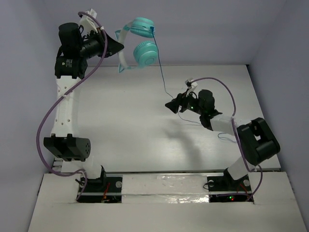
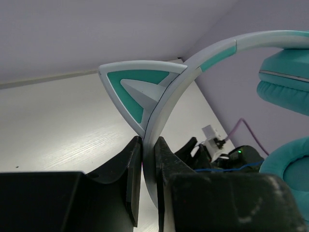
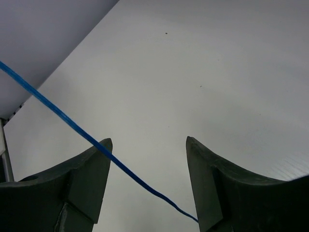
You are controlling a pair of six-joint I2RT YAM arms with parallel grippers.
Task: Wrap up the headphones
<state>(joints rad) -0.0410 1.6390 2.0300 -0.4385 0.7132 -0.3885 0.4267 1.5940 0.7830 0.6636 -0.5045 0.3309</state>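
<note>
The teal headphones hang in the air over the table's far edge, both cups to the right of the pale headband. My left gripper is shut on the headband, just below its teal cat-ear piece; the jaws pinch the band flat. The thin dark-blue cord drops from the cups to my right gripper, which is low over the table. The right gripper is open, and the cord runs slack between its fingers. More cord lies on the table beside the right arm.
The white table is walled at the back and both sides. Thick purple arm cables loop beside the left arm and over the right arm. The right arm's elbow sits near the right wall. The arm bases are at the near edge.
</note>
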